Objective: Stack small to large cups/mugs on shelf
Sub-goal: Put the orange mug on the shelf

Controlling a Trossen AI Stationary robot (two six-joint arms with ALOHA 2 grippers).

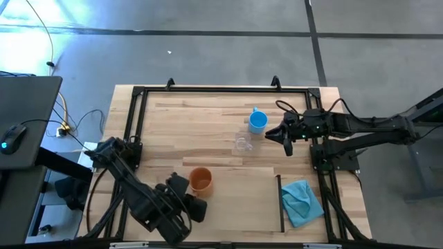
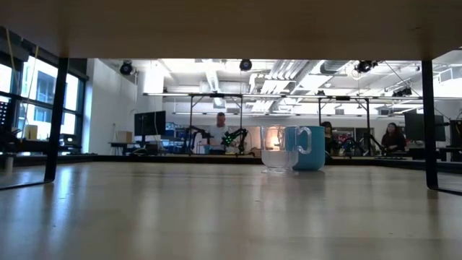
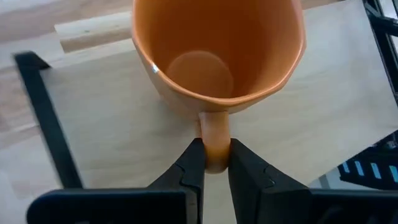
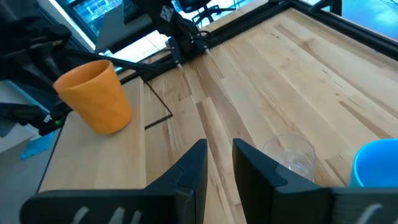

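While the orange mug point(image 3: 217, 56) is seen upright and empty, with a smooth tapered wall, its handle is clamped between the fingers of the left gripper point(image 3: 214, 163) above the pale shelf point(image 3: 124, 137) at the table's near edge. The right gripper point(image 4: 219, 163) is noted narrowly parted, holding nothing, beside the clear glass cup point(image 4: 289, 155) and blue mug point(image 4: 376, 163). Three vessels and one teal cloth point(image 1: 302, 201) are counted.

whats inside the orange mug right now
Nothing: the orange ceramic mug shows a bare inner wall and round bottom. The left gripper has its jaws clamped on the handle, which hides only the handle's lower end.
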